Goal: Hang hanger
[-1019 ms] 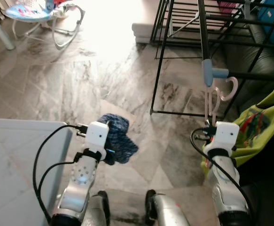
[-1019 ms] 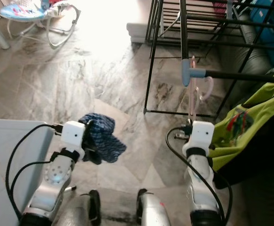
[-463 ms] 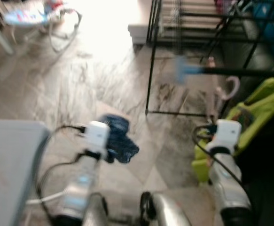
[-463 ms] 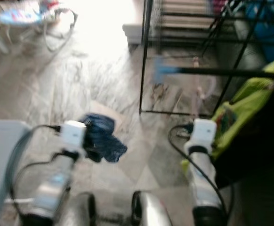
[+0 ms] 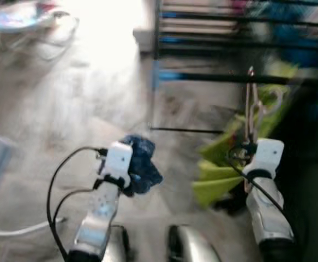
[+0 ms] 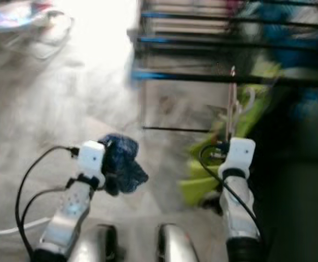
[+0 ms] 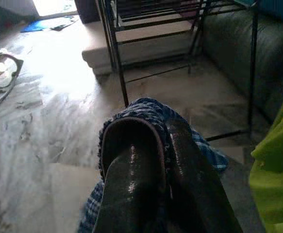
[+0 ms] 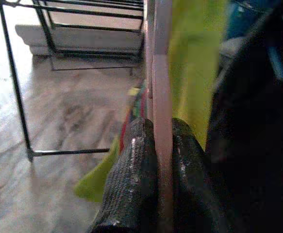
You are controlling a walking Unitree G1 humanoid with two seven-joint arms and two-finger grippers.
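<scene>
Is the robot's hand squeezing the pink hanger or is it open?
Squeezing. The right gripper has both black fingers pressed against the pink hanger between them.

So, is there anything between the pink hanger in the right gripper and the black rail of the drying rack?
Nothing visible blocks it. The right gripper holds the pink hanger upright, its top close below the black rail. The green garment hangs beside and below it, not between. The head views are blurred, so fine detail is unclear.

rack point(image 5: 240, 78): ahead-right | hanger point(image 5: 251, 103): before rack | cloth point(image 5: 142, 164): left | garment point(image 5: 224, 174): right, under rack
</scene>
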